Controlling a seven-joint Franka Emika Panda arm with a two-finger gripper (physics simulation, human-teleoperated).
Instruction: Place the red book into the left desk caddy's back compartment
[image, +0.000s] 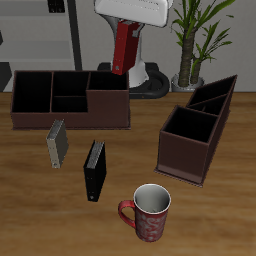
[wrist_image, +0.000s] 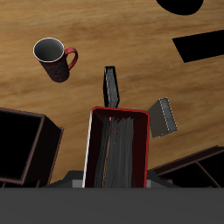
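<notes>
My gripper (image: 122, 42) is shut on the red book (image: 123, 50), which hangs upright high over the table's back, above the wide caddy. In the wrist view the red book (wrist_image: 120, 147) fills the gap between the jaws of the gripper (wrist_image: 119, 180), showing its dark red cover edge and its pages. The left desk caddy (image: 196, 128) stands apart from it, nearer the table's side. Its back compartment (image: 216, 98) is the section with sloping walls, and it looks empty. A corner of the left desk caddy (wrist_image: 26, 144) shows in the wrist view.
The long wide caddy (image: 70, 97) sits below the held book. A grey book (image: 57, 144) and a black book (image: 94, 169) stand on the table in front of it. A red mug (image: 150, 213) is near the front edge. A potted plant (image: 197, 40) stands behind.
</notes>
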